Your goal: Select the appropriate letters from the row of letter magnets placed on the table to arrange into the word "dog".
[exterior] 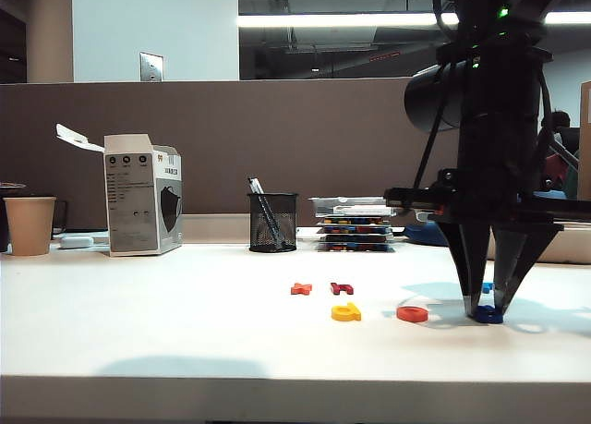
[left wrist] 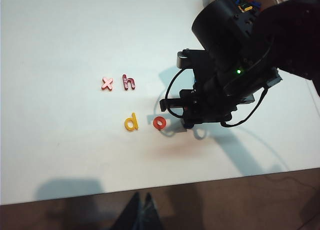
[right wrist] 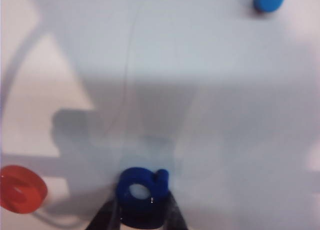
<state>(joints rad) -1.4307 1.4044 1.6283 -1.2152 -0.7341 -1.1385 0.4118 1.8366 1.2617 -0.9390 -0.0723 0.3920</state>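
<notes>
Blue "g" (right wrist: 141, 192) pinched in right gripper (right wrist: 141, 217) jaws on table (exterior: 138, 332); left gripper (left wrist: 142, 210) jaws closed, empty.

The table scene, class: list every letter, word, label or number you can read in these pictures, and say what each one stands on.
"x": orange letter magnet on the table.
"h": dark red magnet.
"d": yellow magnet.
"o": orange-red ring.
"g": dark blue magnet, between the right gripper fingers.
White box: print too small to read.
Left gripper: no text.
</notes>
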